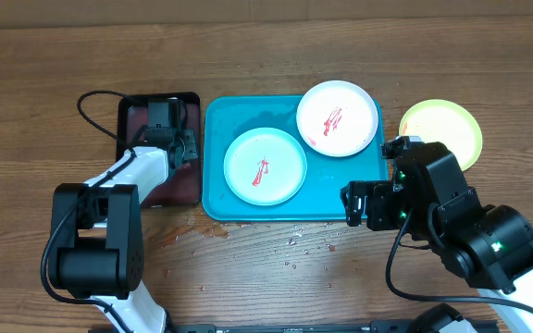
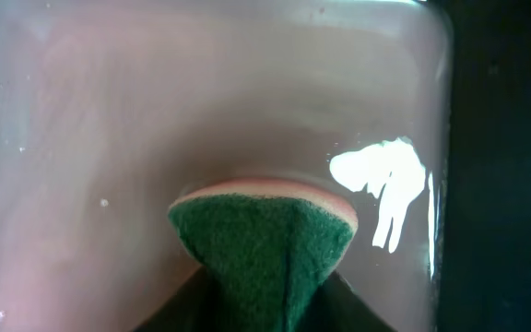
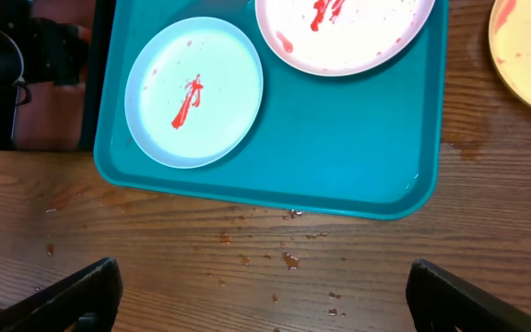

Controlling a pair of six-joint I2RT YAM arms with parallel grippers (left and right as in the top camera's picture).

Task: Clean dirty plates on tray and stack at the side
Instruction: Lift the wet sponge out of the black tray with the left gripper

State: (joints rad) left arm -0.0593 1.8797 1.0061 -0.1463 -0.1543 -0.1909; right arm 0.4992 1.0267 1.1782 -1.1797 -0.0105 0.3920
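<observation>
Three plates smeared red, none looks wiped or stacked: pale mint round plastic plate [image 1: 265, 166] and white plate [image 1: 338, 117] on large turquoise plastic tray [image 1: 340, 190], yellow-green plate [image 1: 447, 125] on wooden desk [image 1: 248, 46] beside it. Left jaws clamp green sponge [image 2: 261, 254] over small dark-red tray [image 1: 135, 125]; right jaws apart, empty.

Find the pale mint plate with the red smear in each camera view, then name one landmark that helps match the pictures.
Overhead: the pale mint plate lies in the left half of the turquoise tray.
Left wrist: not in it; only a green sponge and the small dark-red tray show.
Right wrist: upper left, again in the tray's left half.
Shared landmark: the turquoise tray, seen in the overhead and right wrist views.
</observation>
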